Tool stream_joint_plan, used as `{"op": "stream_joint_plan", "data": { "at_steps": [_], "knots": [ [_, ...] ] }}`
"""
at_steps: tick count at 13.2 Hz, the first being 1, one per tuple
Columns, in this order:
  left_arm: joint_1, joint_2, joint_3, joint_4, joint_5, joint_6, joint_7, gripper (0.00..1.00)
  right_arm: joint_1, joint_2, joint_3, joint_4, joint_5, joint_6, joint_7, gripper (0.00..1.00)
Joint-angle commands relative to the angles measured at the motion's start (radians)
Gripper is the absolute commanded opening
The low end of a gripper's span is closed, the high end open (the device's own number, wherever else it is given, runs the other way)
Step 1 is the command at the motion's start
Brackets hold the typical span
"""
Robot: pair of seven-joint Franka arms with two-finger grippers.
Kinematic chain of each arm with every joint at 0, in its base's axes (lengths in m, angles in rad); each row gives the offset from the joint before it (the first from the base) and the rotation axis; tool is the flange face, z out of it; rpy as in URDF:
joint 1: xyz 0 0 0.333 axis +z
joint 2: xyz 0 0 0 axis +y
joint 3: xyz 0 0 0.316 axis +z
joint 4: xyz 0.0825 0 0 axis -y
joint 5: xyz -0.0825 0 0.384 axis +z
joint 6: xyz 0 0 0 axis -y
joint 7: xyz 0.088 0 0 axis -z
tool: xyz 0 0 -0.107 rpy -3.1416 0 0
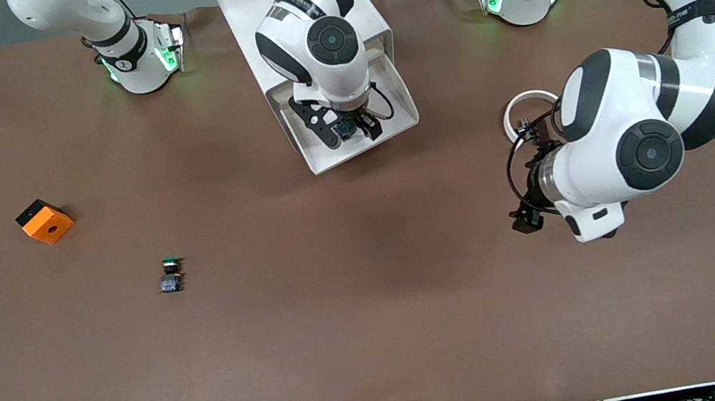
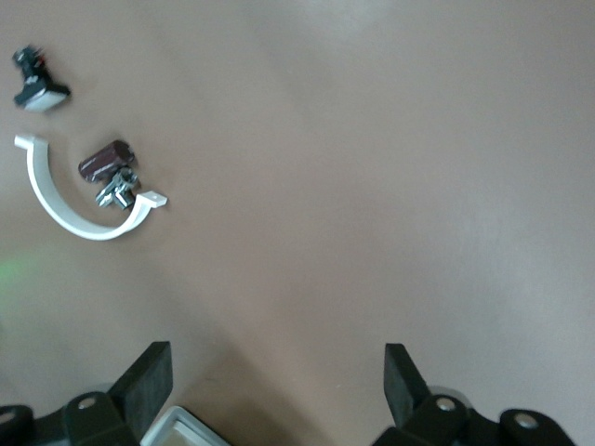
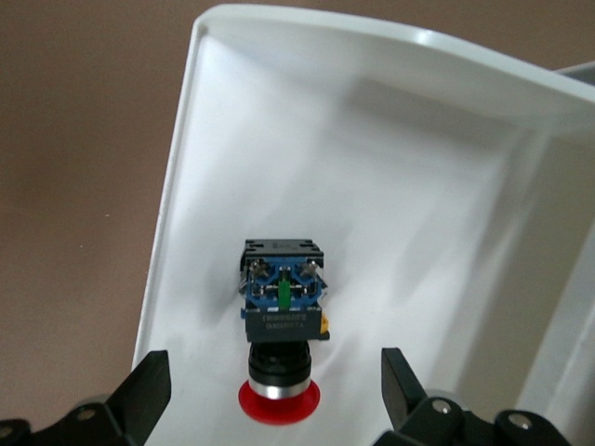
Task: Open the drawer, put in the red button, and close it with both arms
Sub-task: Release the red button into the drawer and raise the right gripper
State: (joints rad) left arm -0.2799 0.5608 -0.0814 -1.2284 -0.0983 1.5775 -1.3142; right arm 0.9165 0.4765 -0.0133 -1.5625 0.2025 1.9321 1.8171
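The red button [image 3: 279,372] lies in the open drawer [image 1: 405,116] beneath the spread right pincer [image 1: 353,130]; closing comes next, while the left pincer [image 2: 279,381], also spread, waits at the surface's [image 1: 348,318] three o'clock.

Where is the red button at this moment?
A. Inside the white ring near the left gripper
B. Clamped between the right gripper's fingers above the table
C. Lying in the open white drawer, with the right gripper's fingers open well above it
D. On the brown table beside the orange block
C: the right wrist view shows the red button resting on the floor of the open drawer, the right gripper open well above it without touching.
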Motion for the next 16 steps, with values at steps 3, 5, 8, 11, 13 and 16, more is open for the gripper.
{"op": "stream_joint_plan", "data": {
  "at_steps": [3, 5, 8, 11, 13, 16],
  "knots": [
    [-0.068, -0.061, -0.044, -0.106, 0.066, 0.022, 0.291, 1.00, -0.056, -0.085, -0.019, 0.143, 0.017, -0.282, -0.031, 1.00],
    [-0.079, -0.058, -0.089, -0.178, 0.083, 0.128, 0.320, 1.00, -0.114, -0.171, -0.019, 0.142, 0.017, -0.385, -0.201, 1.00],
    [-0.079, -0.055, -0.165, -0.317, 0.086, 0.290, 0.432, 1.00, -0.240, -0.292, -0.020, 0.134, 0.012, -0.545, -0.485, 1.00],
    [-0.110, -0.047, -0.192, -0.411, 0.092, 0.468, 0.466, 1.00, -0.375, -0.393, -0.020, 0.102, 0.002, -0.634, -0.744, 1.00],
    [-0.159, -0.021, -0.192, -0.411, 0.091, 0.492, 0.454, 1.00, -0.453, -0.494, -0.020, -0.002, -0.035, -0.630, -0.931, 1.00],
    [-0.209, -0.021, -0.193, -0.447, 0.089, 0.490, 0.448, 1.00, -0.582, -0.587, -0.020, -0.092, -0.077, -0.625, -1.177, 1.00]
  ]
}}
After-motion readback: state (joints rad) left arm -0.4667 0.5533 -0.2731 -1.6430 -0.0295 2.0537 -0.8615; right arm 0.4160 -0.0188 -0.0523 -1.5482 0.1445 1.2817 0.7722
